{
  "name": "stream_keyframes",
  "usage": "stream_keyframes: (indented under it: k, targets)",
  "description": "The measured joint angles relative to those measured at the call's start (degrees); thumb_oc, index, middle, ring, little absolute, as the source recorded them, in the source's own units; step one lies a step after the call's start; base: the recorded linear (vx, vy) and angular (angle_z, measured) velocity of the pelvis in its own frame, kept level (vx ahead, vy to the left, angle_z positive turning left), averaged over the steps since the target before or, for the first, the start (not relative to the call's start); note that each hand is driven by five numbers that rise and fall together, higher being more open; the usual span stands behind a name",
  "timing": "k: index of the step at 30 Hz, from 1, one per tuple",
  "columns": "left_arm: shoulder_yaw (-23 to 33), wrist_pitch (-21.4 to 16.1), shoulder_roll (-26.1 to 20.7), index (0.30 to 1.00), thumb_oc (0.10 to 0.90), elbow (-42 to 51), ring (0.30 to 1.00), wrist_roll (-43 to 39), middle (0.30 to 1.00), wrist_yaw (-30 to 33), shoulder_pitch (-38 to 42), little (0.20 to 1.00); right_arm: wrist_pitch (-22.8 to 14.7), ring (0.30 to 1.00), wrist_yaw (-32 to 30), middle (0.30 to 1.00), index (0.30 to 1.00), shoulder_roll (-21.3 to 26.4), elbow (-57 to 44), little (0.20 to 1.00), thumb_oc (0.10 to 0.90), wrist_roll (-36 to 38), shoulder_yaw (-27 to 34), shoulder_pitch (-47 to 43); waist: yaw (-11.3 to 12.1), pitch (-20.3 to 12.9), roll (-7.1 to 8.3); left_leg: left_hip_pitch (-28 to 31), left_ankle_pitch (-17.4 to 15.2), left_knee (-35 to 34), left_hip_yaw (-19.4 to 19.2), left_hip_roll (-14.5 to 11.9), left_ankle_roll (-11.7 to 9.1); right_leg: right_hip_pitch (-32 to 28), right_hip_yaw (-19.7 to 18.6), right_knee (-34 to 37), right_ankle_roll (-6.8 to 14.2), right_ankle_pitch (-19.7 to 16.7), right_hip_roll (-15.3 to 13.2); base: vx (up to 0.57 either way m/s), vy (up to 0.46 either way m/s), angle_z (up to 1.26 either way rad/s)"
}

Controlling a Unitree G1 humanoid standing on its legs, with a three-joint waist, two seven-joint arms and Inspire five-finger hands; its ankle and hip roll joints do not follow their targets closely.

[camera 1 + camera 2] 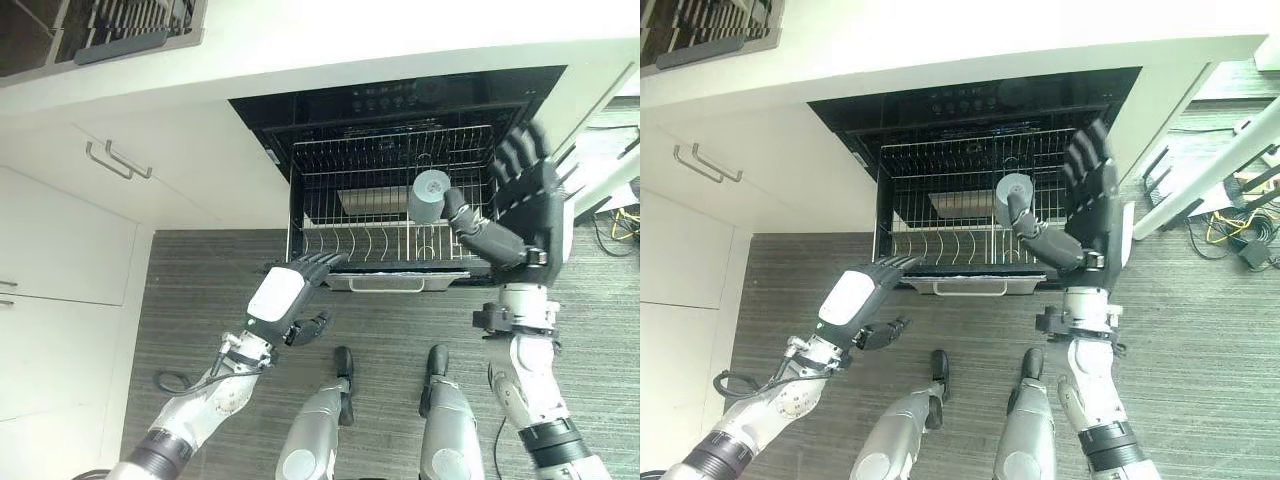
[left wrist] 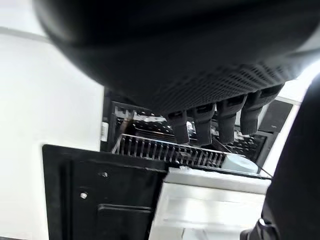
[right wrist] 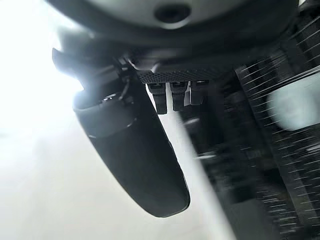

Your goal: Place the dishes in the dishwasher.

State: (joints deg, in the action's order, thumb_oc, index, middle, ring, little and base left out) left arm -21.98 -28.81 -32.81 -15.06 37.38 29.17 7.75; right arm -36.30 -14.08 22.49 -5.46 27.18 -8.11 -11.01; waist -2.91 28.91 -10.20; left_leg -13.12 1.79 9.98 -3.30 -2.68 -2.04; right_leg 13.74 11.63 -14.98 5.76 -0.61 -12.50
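Observation:
The dishwasher [image 1: 390, 98] stands open under the counter with its wire rack [image 1: 370, 160] pulled out. A pale grey-blue cup [image 1: 432, 195] sits in the right part of the rack, base facing up toward me; it also appears past my left hand's fingers as the cup [image 2: 240, 162]. My right hand [image 1: 530, 200] is raised at the rack's right side, open, fingers spread, thumb reaching toward the cup's side. My left hand [image 1: 285, 295] is open at the rack's front left corner, its straight fingers pointing over the white front edge [image 1: 388, 283].
White cabinets with bar handles [image 1: 118, 160] fill the left side. The white countertop [image 1: 350, 40] runs above the dishwasher, with a dark drying rack [image 1: 120, 25] at its far left. Cables [image 1: 620, 220] and a white post [image 1: 1210, 180] lie to the right on the grey floor.

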Motion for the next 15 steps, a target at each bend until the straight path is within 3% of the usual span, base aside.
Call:
stream_keyframes:
  k: [4, 5, 8, 11, 15]
  targets:
    - [2.6, -0.1, 1.1, 0.900, 0.800, 0.1, 0.900, -0.7, 0.900, 2.6, -1.2, 0.900, -1.9, 0.900, 1.4, 0.900, 0.900, 0.0, -8.4, 0.900, 0.800, -2.1, 0.1, -0.4, 0.5, -2.1, 0.92, 1.8, -1.6, 1.8, 0.2, 0.3, 0.3, -2.6, 0.0, -0.4, 0.3, 0.5, -0.1, 0.13, 0.034, 0.03]
    - [4.1, -0.1, 1.9, 0.900, 0.800, 0.2, 0.900, -1.0, 0.900, 3.1, -2.2, 0.900, -1.9, 0.900, 1.6, 0.900, 0.900, 0.0, -8.6, 0.900, 0.800, -2.6, 0.2, -0.3, 0.9, -3.0, 1.83, 3.4, -2.0, 1.9, 0.1, 0.4, 0.0, -4.4, -0.1, -0.5, 0.4, 0.9, -0.1, 0.08, 0.051, 0.00]
    - [7.9, -1.9, 2.9, 0.900, 0.800, 2.6, 0.900, -5.8, 0.900, 4.3, -7.1, 0.900, -1.5, 0.900, 1.9, 0.900, 0.900, -0.2, -8.5, 0.900, 0.800, -4.1, 1.8, 1.8, 3.0, -12.4, 5.94, 3.5, -4.4, 3.9, 0.2, 0.8, 0.5, -5.4, 0.2, -1.3, 1.0, 3.1, -0.7, 0.07, 0.087, 0.05]
    - [13.6, -4.3, 5.2, 0.900, 0.800, 7.2, 0.900, -13.4, 0.900, 3.8, -10.9, 0.900, -0.4, 0.900, 2.2, 0.900, 0.900, -2.6, -8.4, 0.900, 0.800, -4.2, 6.8, 5.4, 4.6, -16.5, 9.48, 4.0, -8.1, 8.9, 0.5, 1.5, 1.8, -8.9, 1.4, -0.9, 1.7, 3.8, -1.6, 0.02, 0.126, 0.15]
    - [21.6, -4.1, 7.4, 0.900, 0.800, 7.3, 0.900, -22.7, 0.900, 5.2, -13.7, 0.900, 0.6, 0.900, 2.5, 0.900, 0.900, -4.8, -7.1, 0.900, 0.800, -4.2, 9.0, 11.7, 3.8, -18.8, 9.86, 3.2, -11.7, 14.3, 1.6, 3.1, 4.6, -10.6, 1.2, -3.2, 1.6, 2.3, -2.8, 0.01, 0.023, 0.27]
